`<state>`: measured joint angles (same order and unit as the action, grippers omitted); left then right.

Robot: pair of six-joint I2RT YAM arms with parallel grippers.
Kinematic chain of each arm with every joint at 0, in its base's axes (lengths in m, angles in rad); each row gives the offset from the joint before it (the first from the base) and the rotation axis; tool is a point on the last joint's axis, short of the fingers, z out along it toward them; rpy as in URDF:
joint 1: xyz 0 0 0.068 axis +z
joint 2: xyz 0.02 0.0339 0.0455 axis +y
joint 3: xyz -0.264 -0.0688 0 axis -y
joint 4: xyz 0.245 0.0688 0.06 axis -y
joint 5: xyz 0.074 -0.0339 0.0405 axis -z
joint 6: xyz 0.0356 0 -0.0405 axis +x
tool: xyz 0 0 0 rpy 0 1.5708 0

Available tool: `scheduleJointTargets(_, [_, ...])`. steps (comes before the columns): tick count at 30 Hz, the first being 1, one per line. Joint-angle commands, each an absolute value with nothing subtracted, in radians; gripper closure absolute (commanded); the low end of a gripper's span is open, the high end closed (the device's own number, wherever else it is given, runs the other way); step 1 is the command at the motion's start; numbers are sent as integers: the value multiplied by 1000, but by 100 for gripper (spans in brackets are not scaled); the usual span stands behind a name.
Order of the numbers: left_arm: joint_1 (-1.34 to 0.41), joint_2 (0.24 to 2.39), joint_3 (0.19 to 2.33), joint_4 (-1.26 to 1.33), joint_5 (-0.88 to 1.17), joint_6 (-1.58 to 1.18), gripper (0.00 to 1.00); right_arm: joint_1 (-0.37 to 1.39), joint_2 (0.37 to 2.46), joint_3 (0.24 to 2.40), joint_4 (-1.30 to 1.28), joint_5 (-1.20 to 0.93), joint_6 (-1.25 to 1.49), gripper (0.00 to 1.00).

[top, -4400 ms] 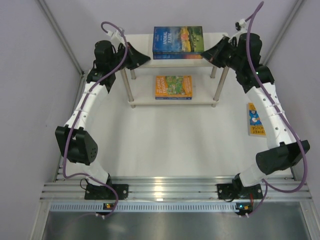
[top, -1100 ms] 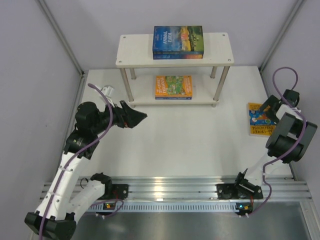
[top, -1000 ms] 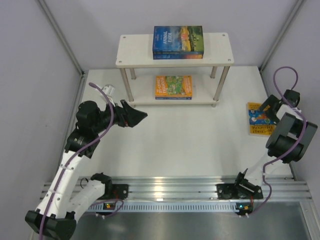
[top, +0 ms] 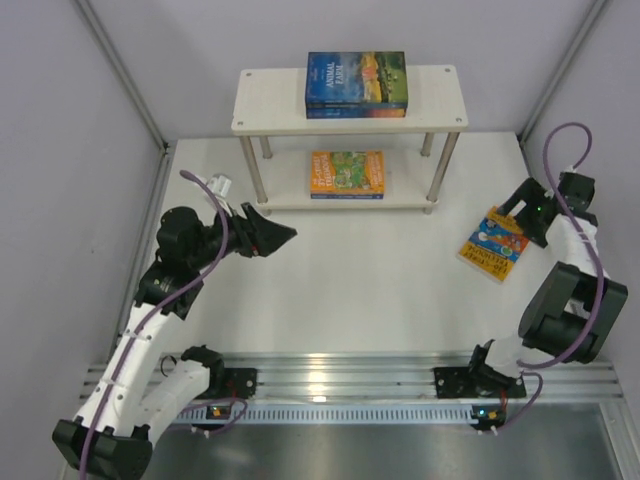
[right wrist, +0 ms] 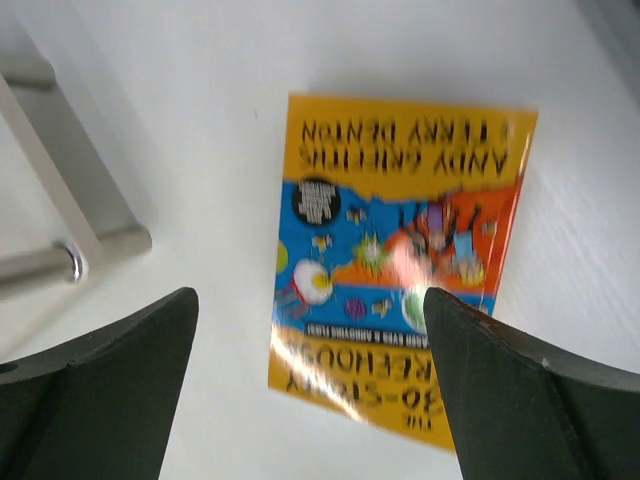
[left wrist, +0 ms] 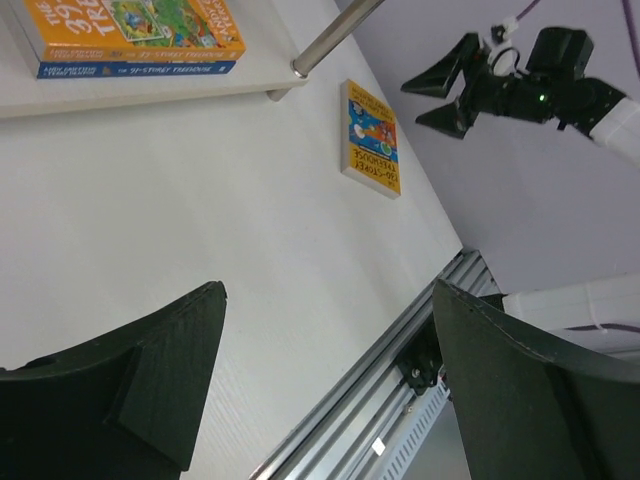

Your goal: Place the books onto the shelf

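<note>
Plainly, left tool [left wrist: 328, 292] and right tool [left wrist: 412, 103] gape wide, touching nothing.

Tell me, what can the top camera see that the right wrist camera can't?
Only the top camera: the whole shelf, the blue book on its top board, the orange-and-green book on its lower board, and the open left claw. Only the right wrist camera: the author names readable on the yellow book's cover. Both: that yellow book flat on the table, one shelf leg, and the open right claw near it.
</note>
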<state>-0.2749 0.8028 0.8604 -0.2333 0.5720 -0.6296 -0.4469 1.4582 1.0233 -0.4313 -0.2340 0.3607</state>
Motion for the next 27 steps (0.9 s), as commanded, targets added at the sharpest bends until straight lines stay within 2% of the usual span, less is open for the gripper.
scheduleJointTargets(1, [-278, 776, 836, -241, 582, -583, 10, -443, 1610, 1170, -409, -215, 287, 6])
scheduleJointTargets(4, [-278, 788, 919, -424, 462, -464, 9, -453, 1707, 1253, -423, -109, 316, 6])
scheduleJointTargets(7, [-278, 822, 969, -488, 398, -408, 10, -454, 1814, 1386, -442, -5, 336, 6])
scheduleJointTargets(10, [-278, 807, 951, -474, 412, -435, 10, -453, 1903, 1509, -487, 121, 402, 10])
scheduleJointTargets(15, [-276, 773, 861, -371, 463, -541, 11, -451, 1989, 1566, -518, 240, 495, 13])
scheduleJointTargets(21, [-276, 767, 805, -359, 462, -540, 15, -442, 2045, 1534, -540, 221, 505, 17])
scheduleJointTargets(27, [-278, 796, 758, -341, 529, -586, 28, -437, 2022, 1405, -520, 134, 537, 23])
